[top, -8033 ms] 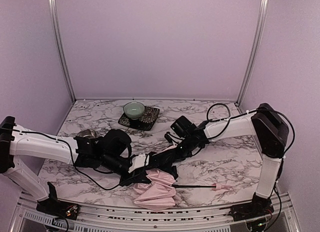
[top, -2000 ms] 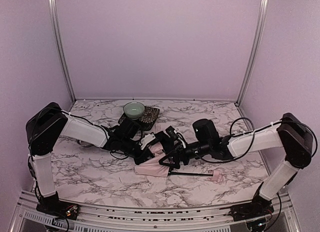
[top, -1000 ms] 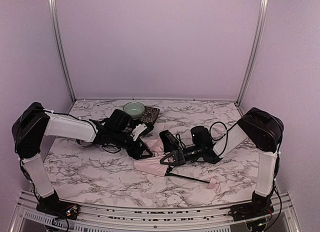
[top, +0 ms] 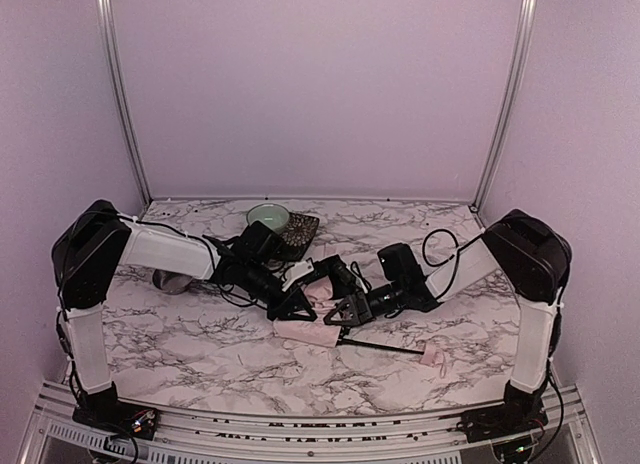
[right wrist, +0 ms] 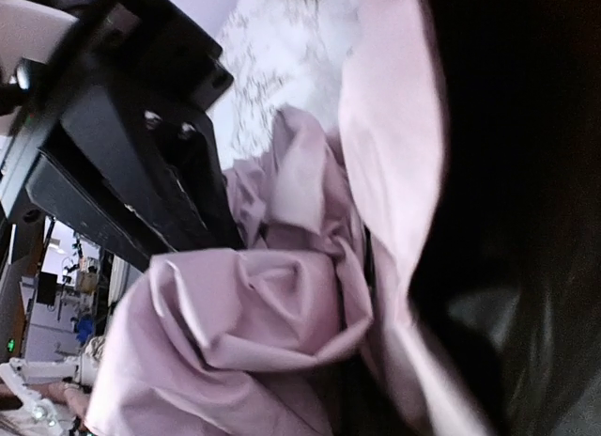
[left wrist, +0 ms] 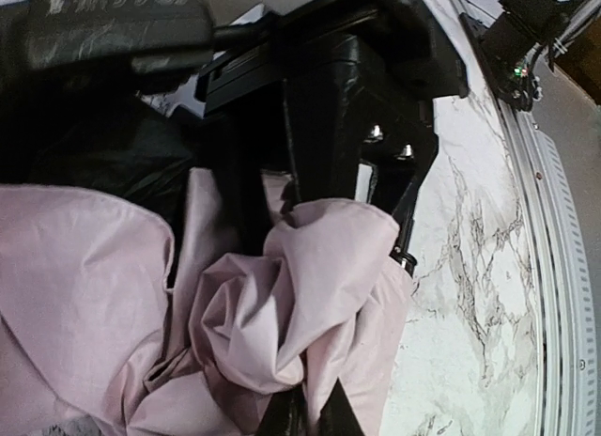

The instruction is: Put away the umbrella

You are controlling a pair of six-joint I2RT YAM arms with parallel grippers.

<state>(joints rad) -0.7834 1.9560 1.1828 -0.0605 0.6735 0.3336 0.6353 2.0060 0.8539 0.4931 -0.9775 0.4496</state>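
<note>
You had the left hand point(top: 297, 306) clenched on the umbrella point(top: 308, 330), bunched midway across the surface point(top: 200, 356); whether the right hand point(top: 345, 312) beside it gripped, I could not tell. The shaft point(top: 385, 348) ran rightward to the handle point(top: 435, 356), nearer your right arm.

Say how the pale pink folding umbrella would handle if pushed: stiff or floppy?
Probably floppy: the pale pink folding umbrella lies in loose crumpled folds. Its thin black shaft looks stiff, so it would likely drag, not roll.

No legible text, labels, brands or numbers in any view. Markings on front rail point(top: 300, 439) too small to read.
</note>
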